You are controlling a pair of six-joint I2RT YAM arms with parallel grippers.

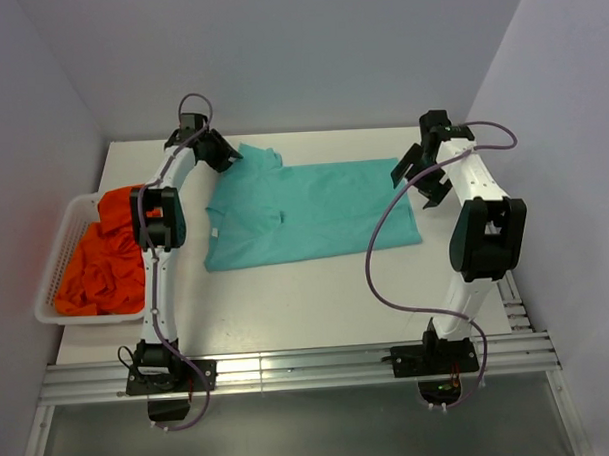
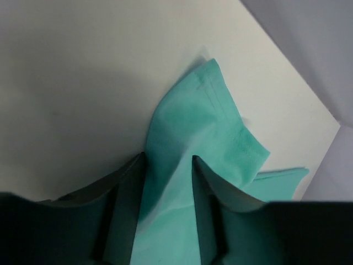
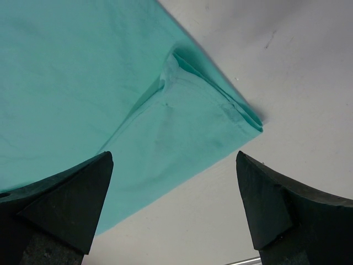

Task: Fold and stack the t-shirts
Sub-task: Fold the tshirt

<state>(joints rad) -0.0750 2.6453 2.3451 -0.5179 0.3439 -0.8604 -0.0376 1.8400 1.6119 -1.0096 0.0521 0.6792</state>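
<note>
Pale walls close in a white surface (image 1: 287, 299), where the teal-green t-shirt (image 1: 314, 213) lies spread flat between the two arms. At its far left corner the left hand (image 1: 222, 151) is closing its fingers (image 2: 129, 187) on a raised ridge of the teal cloth. The right hand (image 1: 423, 176) hangs with its fingers spread wide over the shirt's right edge, gripping nothing. Crumpled orange-red t-shirts (image 1: 106, 260) fill a white slatted basket (image 1: 58, 267) at the surface's left edge.
</note>
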